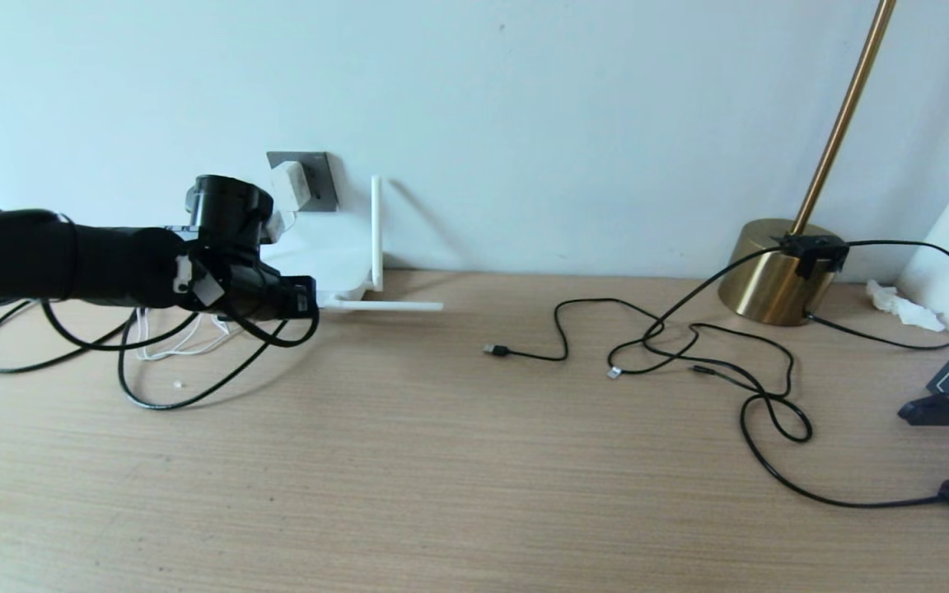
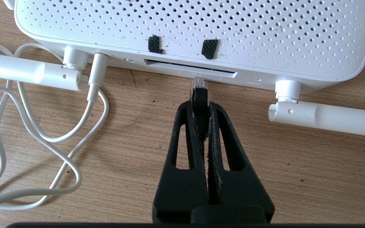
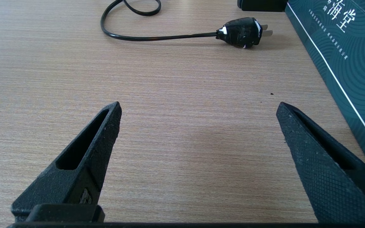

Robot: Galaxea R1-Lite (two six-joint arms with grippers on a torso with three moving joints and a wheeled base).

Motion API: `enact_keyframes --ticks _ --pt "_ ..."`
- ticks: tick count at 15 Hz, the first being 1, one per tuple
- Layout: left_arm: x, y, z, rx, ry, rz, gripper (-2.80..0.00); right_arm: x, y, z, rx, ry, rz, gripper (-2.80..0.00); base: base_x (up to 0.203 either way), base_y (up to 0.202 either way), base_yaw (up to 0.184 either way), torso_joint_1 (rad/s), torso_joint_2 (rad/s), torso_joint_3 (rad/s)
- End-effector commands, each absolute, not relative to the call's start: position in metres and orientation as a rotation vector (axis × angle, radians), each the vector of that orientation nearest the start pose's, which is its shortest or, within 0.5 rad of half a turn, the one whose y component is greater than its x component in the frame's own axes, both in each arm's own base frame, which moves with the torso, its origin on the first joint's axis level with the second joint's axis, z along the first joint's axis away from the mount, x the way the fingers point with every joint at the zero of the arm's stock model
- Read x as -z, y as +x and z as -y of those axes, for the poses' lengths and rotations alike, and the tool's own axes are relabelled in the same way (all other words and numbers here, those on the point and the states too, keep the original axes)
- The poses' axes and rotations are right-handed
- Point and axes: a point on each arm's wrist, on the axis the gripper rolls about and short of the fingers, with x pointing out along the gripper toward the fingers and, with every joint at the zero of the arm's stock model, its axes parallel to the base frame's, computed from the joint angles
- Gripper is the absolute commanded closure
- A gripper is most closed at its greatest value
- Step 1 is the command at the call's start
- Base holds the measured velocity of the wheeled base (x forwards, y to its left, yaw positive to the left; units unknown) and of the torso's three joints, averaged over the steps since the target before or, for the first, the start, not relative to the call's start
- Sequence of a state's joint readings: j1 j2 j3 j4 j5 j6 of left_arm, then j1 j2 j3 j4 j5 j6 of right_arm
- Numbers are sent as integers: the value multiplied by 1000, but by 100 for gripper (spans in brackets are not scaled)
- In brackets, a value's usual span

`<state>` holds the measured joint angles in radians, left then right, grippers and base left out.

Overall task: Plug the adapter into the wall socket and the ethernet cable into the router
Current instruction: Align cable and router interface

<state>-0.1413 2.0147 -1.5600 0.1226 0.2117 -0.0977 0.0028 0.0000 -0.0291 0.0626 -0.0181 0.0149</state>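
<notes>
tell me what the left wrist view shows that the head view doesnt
Only the left wrist view shows the left pincer shut on the ethernet cable, its clear plug just short of the router's port slot, with a white cord already plugged in beside it.

Only the head view shows the adapter seated in the wall socket, plus the brass lamp base and loose black cables.

Both show the router, its antennas and the wooden table top.
</notes>
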Motion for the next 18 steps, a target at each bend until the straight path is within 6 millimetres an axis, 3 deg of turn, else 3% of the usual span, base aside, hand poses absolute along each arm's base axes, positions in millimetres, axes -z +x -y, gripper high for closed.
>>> enact_keyframes --ticks 1,10,18 --pt "-208 399 52 -97 8 -566 0 -77 -25 0 14 15 -35 -280 0 0 0 0 0 0" --pt "-212 382 53 -86 28 -579 0 -77 -25 0 16 15 -35 -280 0 0 0 0 0 0" --pt "-214 387 51 -88 39 -560 0 -77 -25 0 14 15 -35 -280 0 0 0 0 0 0"
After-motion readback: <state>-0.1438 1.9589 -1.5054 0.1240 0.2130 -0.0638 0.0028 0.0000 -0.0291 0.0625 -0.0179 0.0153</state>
